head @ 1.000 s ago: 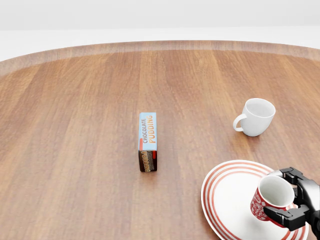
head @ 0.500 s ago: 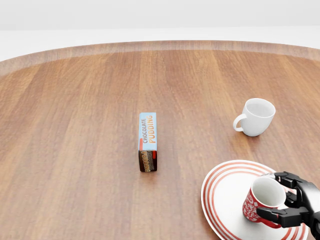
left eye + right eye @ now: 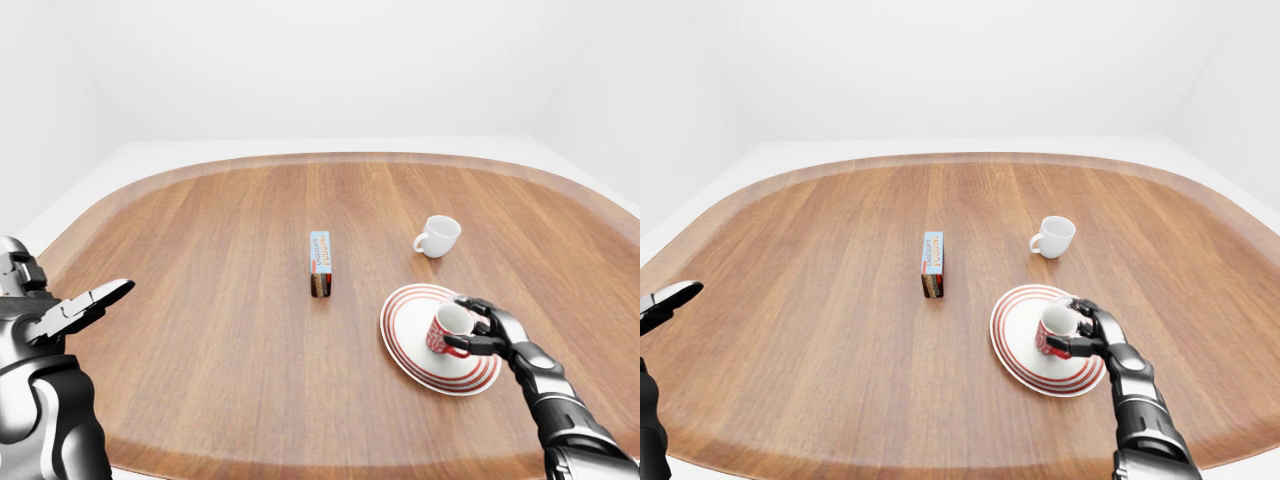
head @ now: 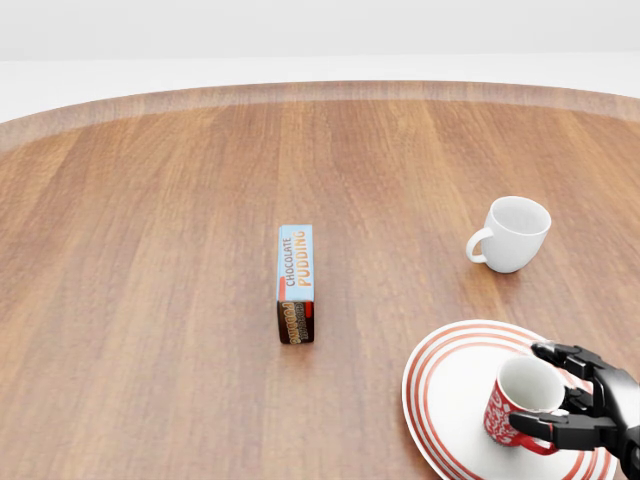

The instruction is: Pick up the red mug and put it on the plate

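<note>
The red mug (image 4: 518, 400), white inside, stands on the right part of the white plate with red rings (image 4: 448, 385), at the bottom right of the head view. My right hand (image 4: 530, 386) reaches in from the right edge with its fingers still round the mug: one finger (image 4: 560, 353) lies by the rim and another crosses the lower side. The mug's handle is hidden behind the hand. Far from the mug, my left hand (image 3: 95, 298) hovers at the table's left edge in the left-eye view, with its fingers stretched out and nothing in it.
A white mug (image 4: 515, 233) stands above the plate in the head view, handle to the left. A chocolate pudding box (image 4: 296, 282) lies on its side near the middle of the round wooden table (image 4: 150, 250).
My right hand has carried the red mug down and to the left until it rests on the plate. Its fingers look a little more spread than before. The left arm and the other things are unmoved.
</note>
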